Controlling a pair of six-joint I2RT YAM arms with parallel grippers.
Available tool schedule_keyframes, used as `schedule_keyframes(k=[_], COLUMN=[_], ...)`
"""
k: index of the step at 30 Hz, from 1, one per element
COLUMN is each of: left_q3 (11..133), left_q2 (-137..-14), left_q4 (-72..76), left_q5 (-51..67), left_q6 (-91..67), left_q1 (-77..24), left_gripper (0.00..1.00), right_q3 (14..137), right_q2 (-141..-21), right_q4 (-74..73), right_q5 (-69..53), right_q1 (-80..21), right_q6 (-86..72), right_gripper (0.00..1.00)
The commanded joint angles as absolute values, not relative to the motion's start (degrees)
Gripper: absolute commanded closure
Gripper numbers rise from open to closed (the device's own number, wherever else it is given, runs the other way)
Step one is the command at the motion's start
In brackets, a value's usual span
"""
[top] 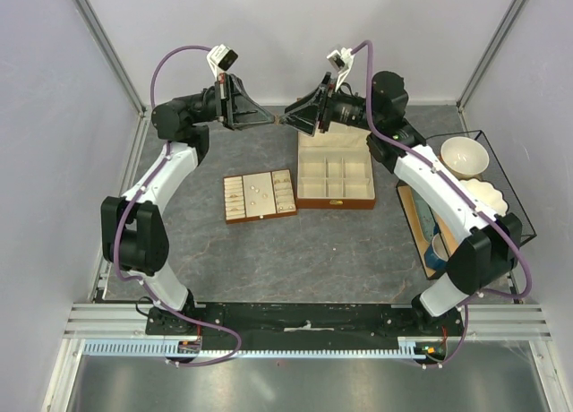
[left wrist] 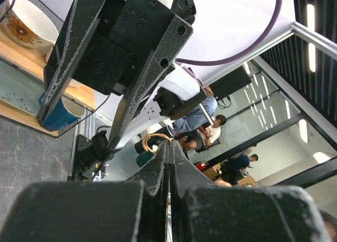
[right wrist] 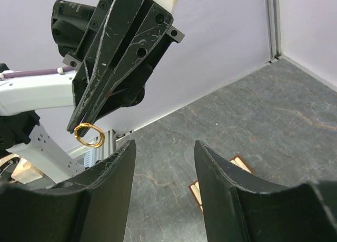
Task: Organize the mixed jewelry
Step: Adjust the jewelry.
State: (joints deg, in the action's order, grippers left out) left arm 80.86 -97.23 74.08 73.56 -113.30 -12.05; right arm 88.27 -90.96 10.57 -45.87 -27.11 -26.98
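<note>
1. Nearest the right wrist camera, the right gripper (right wrist: 163, 147) is open with nothing between its fingers. The gold ring (right wrist: 88, 135) hangs off to one side of that gap, not inside it. Closing from here would probably catch air or knock the ring.
2. Just beyond, the left gripper (right wrist: 73, 127) is clamped on the ring, but only by a sliver of the edge at its very tips. I judge this a thin hold, so a small nudge could twist the ring loose.
3. The two grippers stand almost tip to tip. A slightly misjudged approach could bump finger against finger and shake the ring out.
4. A dropped ring would likely roll across the tabletop (top: 295, 251) and not land in a compartment. It would then be hard to pick up again.
5. Both arms rise from their bases at the near edge with elbows bowed outward.
6. Farther in, the slotted tray (top: 235, 200) holds a few pale pieces (top: 254, 190) in its middle section. The open box (top: 335, 201) sits just beside it.
7. Farthest, both forearms turn inward and the grippers point at each other, level, in the air over the back of the tabletop.
</note>
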Motion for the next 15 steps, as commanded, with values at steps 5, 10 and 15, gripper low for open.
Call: schedule_keyframes(k=[5,10,15], left_q3=[80.2,80.2,80.2], left_q2=[-95.0,-95.2,-95.0], left_q4=[92.7,92.3,91.0], left_q5=[73.5,73.7,73.8], left_q6=[-113.8,-113.3,-112.2], left_q1=[-12.6,-12.5,-12.5], left_gripper=[0.98,0.98,0.98], right_q3=[89.9,89.2,88.3], right_q2=[-89.2,-86.8,-85.3], right_q4=[10.3,7.5,6.9], right_q5=[-44.7,-44.1,-45.1], right_q1=[-27.7,-27.8,-27.7], right_q6=[-25.6,-23.6,-23.5], right_gripper=[0.46,0.47,0.47])
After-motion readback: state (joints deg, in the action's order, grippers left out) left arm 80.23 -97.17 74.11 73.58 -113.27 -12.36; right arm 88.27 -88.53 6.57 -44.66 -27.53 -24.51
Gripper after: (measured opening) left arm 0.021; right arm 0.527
